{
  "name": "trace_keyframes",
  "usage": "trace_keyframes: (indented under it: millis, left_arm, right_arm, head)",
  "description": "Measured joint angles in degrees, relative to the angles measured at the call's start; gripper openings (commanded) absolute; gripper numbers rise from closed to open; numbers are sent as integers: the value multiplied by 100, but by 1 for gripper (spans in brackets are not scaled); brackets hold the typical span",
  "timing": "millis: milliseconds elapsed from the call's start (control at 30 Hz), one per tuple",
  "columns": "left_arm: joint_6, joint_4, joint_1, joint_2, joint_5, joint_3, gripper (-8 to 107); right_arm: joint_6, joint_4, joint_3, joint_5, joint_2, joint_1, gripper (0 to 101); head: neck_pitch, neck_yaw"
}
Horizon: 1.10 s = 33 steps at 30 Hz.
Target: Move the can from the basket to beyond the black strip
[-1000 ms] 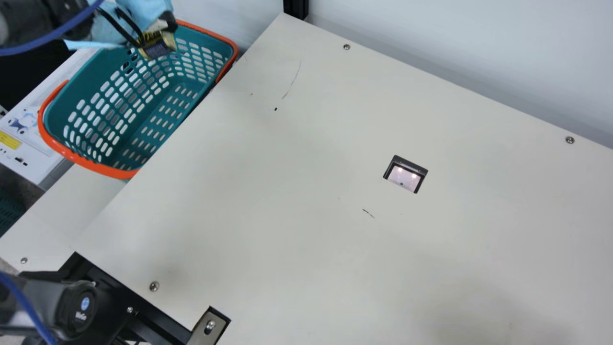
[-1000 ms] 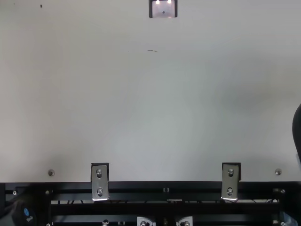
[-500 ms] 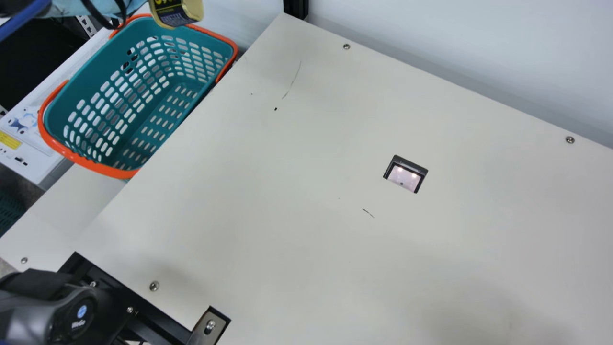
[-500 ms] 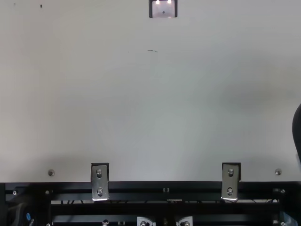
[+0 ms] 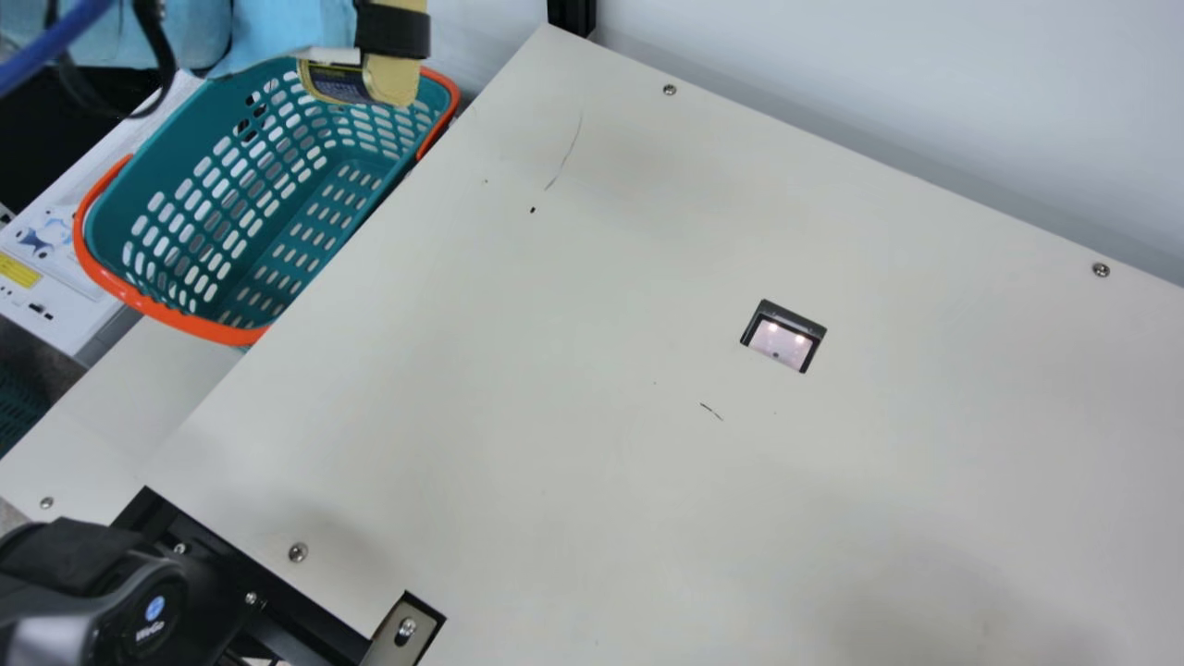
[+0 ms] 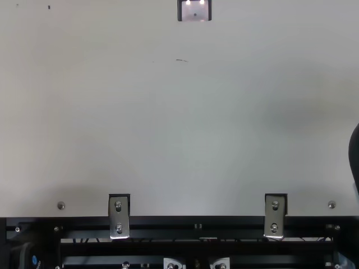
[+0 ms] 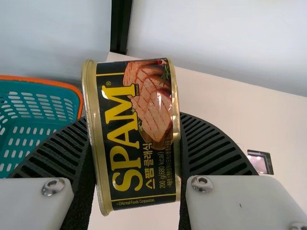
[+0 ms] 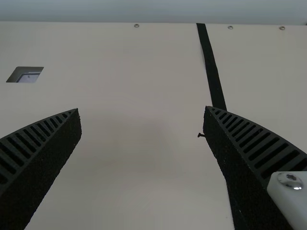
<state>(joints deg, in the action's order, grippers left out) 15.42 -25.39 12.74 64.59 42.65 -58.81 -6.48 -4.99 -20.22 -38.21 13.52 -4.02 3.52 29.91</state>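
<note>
The left gripper (image 5: 393, 33) is clamped on the can (image 5: 338, 85), one finger to either side, holding it tilted in the air by the far end of the basket (image 5: 185, 324). The right gripper (image 8: 143, 111) is wide open over the table (image 8: 120, 72), where the black strip (image 8: 211, 67) runs partly behind one finger.

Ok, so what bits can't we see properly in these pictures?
- Main view: part of the can, behind a black fingertip of the left gripper.
- Main view: part of the basket's back rim, behind the blue-covered left arm.
- Left wrist view: the can's back, turned away.
- Right wrist view: part of the black strip, behind a right gripper finger.
- Top view: most of the right arm, cut off by the edge.
</note>
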Motion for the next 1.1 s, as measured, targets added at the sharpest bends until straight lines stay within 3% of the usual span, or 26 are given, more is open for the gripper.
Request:
trace_keyframes:
  millis: [267,433,733,1000,1100]
  left_arm:
    - [-83,60,-25,0,-1,-11,10]
    - [-408,187,-35,100,325,-95,10]
    - [-1033,52,212,330,1360,-613,10]
    - [-1033,-599,841,489,2483,-1165,10]
    - [-1106,-908,956,565,2695,-1124,10]
  right_arm:
    - [0,0,0,0,0,0,101]
    - [0,0,0,0,0,0,101]
    - [0,-7,0,0,0,0,101]
    - [0,-7,0,0,0,0,101]
    - [0,-7,0,0,0,0,101]
  head:
    - [0,0]
    - [0,0]
    - [0,0]
    - [0,0]
    - [0,0]
